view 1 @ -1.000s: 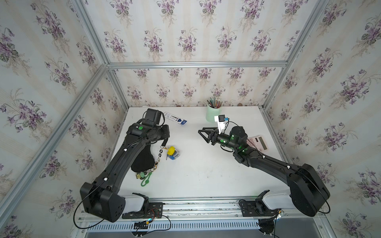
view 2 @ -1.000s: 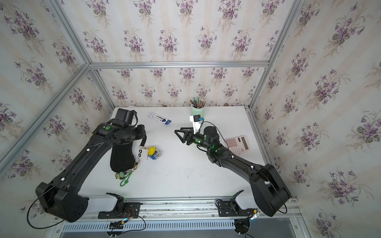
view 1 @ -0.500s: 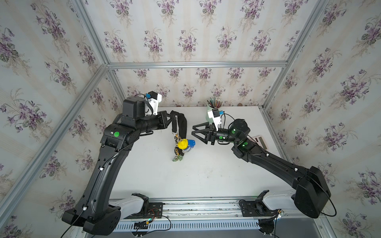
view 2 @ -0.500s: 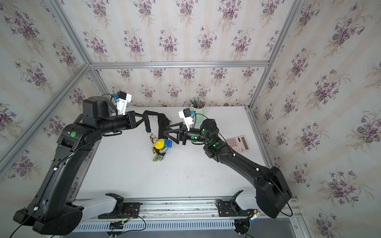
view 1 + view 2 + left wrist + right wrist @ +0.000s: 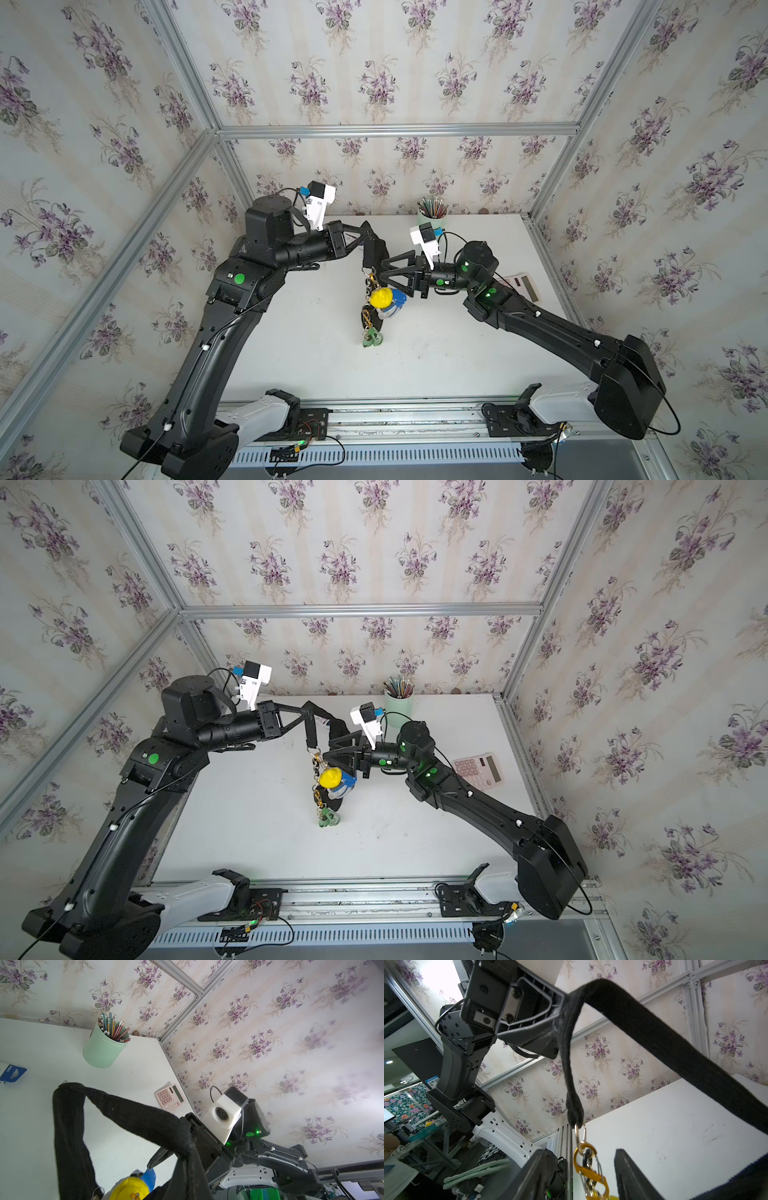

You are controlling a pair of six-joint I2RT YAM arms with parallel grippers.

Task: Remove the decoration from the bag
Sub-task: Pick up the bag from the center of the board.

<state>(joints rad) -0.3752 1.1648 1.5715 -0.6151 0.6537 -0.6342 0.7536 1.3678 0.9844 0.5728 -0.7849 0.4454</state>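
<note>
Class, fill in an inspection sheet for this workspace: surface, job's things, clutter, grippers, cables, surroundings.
Surface: white table, faint scuff marks.
Job's things: bag held up by its strap; decoration hangs below the strap's ring on a gold carabiner, not yet unclipped.
Clutter: yellow-blue charm hanging beside the decoration; pencil cup, pink calculator and blue-white packet on the table.
Grippers: left gripper shut on the strap; right gripper open, jaws either side of the carabiner, apart from it.
Cables: black cable looped at the right wrist camera; loose wires at the front rail.
Surroundings: floral wallpaper, aluminium frame.
</note>
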